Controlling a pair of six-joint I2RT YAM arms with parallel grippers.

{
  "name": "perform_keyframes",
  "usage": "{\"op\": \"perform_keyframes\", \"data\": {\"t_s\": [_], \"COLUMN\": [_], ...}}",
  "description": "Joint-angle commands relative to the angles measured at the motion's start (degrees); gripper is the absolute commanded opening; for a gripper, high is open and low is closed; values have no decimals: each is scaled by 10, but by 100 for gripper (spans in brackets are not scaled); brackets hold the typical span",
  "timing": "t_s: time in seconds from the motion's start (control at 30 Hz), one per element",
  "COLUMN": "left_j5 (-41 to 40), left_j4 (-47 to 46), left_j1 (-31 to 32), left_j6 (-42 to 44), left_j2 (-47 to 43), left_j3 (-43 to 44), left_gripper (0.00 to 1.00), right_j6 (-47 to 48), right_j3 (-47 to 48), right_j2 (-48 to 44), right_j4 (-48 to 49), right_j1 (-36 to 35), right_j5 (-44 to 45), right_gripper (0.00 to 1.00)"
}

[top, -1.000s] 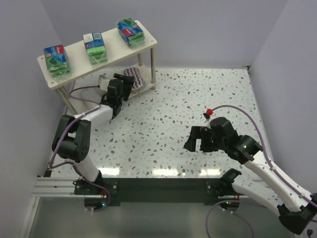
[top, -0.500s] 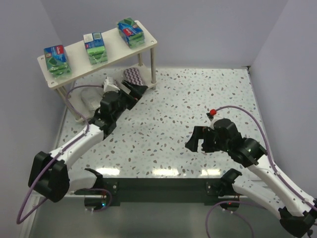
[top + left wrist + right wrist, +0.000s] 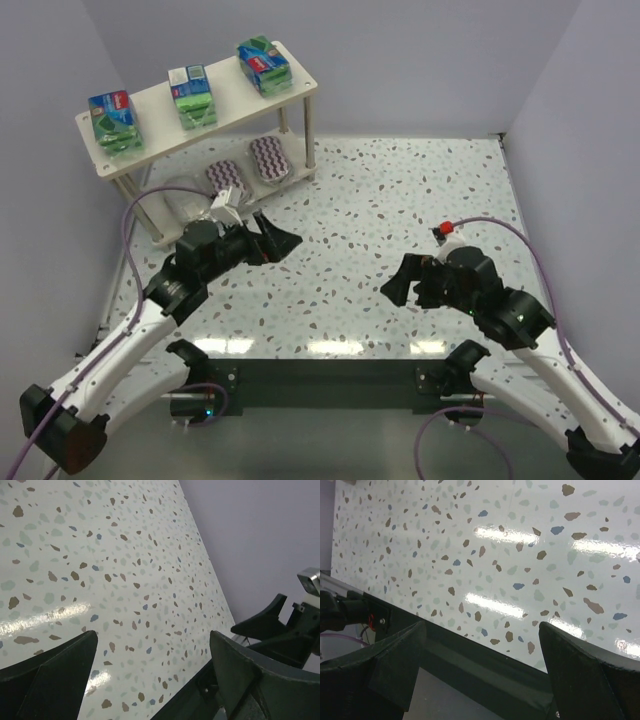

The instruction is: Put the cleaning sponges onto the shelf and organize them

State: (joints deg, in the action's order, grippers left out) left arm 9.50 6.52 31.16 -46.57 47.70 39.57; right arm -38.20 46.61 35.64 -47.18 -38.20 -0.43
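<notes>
Purple cable loops beside the shelf leg and could snag, toppling packs; left pincer and right pincer both gape empty.

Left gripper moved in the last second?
Yes. The left gripper has backed away from the shelf, toward the near edge of the table; it is open and empty.

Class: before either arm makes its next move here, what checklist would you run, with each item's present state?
1. Left gripper open, empty: ok.
2. Right gripper open, empty: ok.
3. Three green-and-blue packs on the shelf top board: ok.
4. Two striped oval pads side by side on the lower board: ok.
5. Silvery pack fully on the lower board: cannot tell.
</notes>
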Motion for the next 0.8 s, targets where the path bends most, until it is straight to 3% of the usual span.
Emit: {"op": "perform_keyframes", "data": {"t_s": [0.0,0.27,0.77], "left_j5": [59,80,26], "left_j4": [54,163,256], "left_j1": [1,1,1], "left_j6": [86,178,234], "left_j2": [-51,-96,-127], "left_j3": [45,142,222], "left_gripper": [100,100,100], "right_j6": [-14,-17,-15], "right_j3": [14,8,23], "right_j2": [-14,-50,-67], "right_j4": [14,8,3], "right_j1": [1,1,1], "right_j5": [27,46,83], "right_gripper": [98,98,98]}}
